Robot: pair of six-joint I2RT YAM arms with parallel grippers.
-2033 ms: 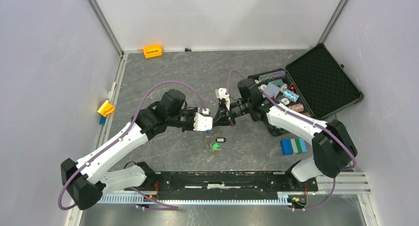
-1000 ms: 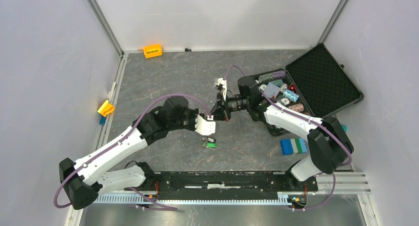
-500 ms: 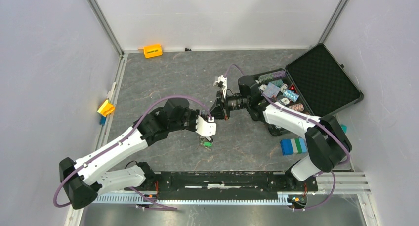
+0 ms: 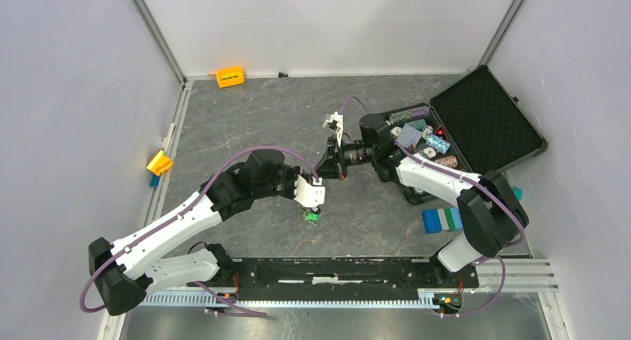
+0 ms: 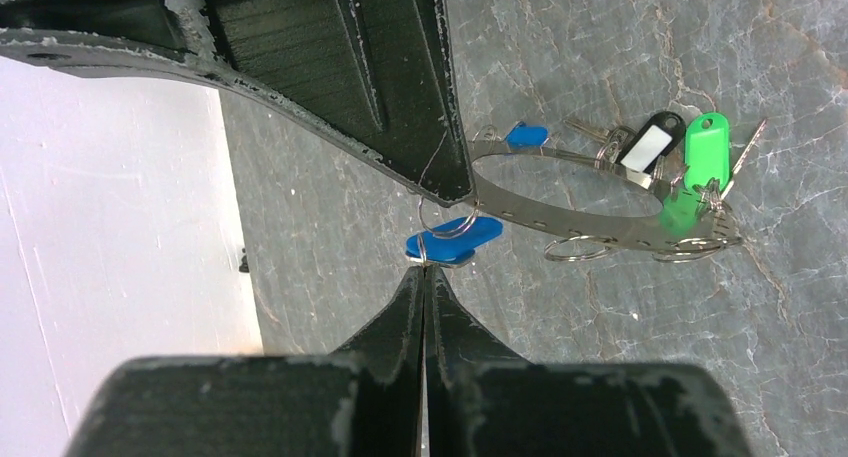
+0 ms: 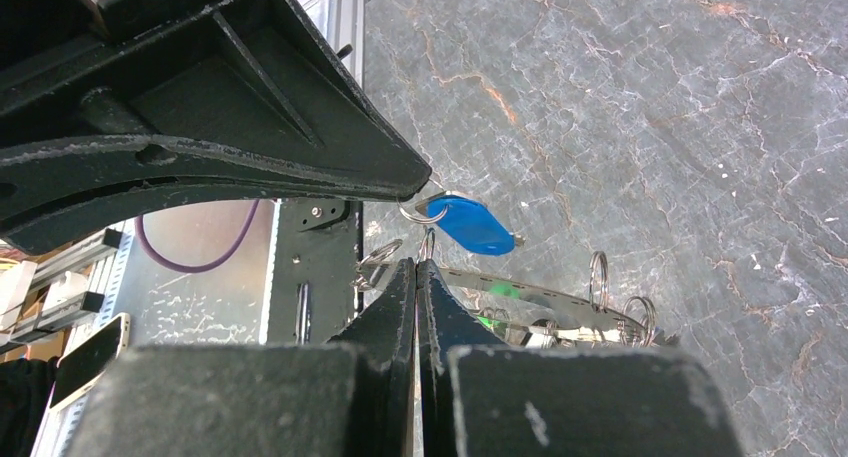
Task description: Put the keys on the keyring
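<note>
Left gripper (image 5: pixel 425 273): jaws together, nipping the small split ring of the blue-tagged key (image 5: pixel 455 240), mid-table (image 4: pixel 245 124), toward the near edge. The tag's long axis lies crosswise to the fingers. Keyring (image 5: pixel 560 222) sits just beside the tag. Right gripper (image 6: pixel 416 267) is pinched tight on its rim, and the ring stretches away from those fingers toward the near edge. Green- and black-tagged keys (image 5: pixel 690 152) hang at its free end.

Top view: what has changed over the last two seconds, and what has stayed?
The left gripper drew slightly toward the far side, over the keys, which shifted slightly left. The right gripper drew slightly toward the far side. Nothing was taken or let go: the left is shut on the blue key, the right on the keyring. The case and orange block stayed put.
</note>
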